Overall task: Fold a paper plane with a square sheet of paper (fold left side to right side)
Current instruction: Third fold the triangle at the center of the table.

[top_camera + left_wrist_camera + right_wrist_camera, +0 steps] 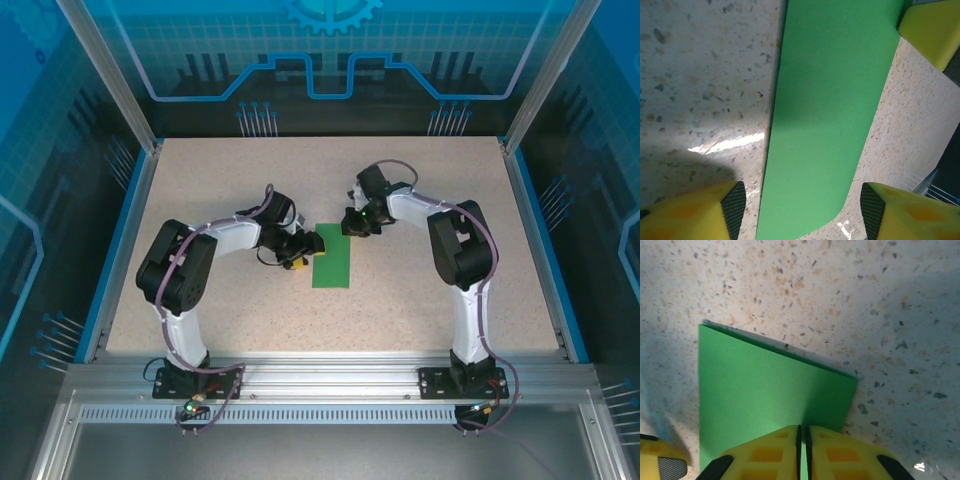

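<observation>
The square sheet of paper (331, 262) lies on the table as a narrow bright green rectangle, long axis running away from the arms. My left gripper (303, 248) is at its far-left edge, open. In the left wrist view the paper (830, 115) runs between the two spread yellow fingers of the left gripper (802, 200), touching neither. My right gripper (352, 228) is at the paper's far-right end. In the right wrist view its yellow fingers are together over the flat paper (755, 385), with the right gripper (802, 432) shut and nothing visibly pinched.
The speckled beige table (450, 290) is bordered by blue rails and aluminium posts (110, 90). A yellow finger of the right gripper (930, 30) shows in the left wrist view's top right corner. One left finger (660, 465) shows low left in the right wrist view.
</observation>
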Available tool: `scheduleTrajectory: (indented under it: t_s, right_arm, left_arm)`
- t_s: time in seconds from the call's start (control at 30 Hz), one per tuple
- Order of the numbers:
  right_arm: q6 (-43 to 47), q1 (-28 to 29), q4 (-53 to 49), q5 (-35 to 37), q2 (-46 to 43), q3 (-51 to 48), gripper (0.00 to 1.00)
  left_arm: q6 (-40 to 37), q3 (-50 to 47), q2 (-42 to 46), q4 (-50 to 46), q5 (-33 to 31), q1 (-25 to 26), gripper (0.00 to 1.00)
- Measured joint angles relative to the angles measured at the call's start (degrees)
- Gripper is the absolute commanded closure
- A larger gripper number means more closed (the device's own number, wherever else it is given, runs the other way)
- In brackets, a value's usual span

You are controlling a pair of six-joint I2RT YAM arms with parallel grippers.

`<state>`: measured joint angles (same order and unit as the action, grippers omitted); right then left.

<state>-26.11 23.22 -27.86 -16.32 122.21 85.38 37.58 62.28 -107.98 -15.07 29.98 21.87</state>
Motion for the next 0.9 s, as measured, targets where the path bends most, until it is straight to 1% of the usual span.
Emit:
scheduleTrajectory:
  t_s: [0.17, 0.43, 0.77, 0.9]
  right_arm:
    - [1.09, 0.09, -0.79, 0.04, 0.55, 0.37, 0.87]
    - [2.01, 0.11, -0.81, 0.02, 0.61, 0.35, 0.87]
    - [2.21, 0.11, -0.79, 0.02, 0.61, 0.35, 0.87]
    - [2.21, 0.11, -0.79, 0.02, 0.61, 0.35, 0.86]
  left_arm:
    - [0.0, 0.7, -0.96, -0.24, 0.96, 0.04, 0.36]
    - [0.0, 2.64, -2.6, -1.64, 1.42, 0.42, 0.41]
    - [0.0, 2.93, -2.99, -1.73, 1.42, 1.27, 0.52]
    - [0.04, 2.93, -2.99, -1.75, 1.4, 1.57, 0.61]
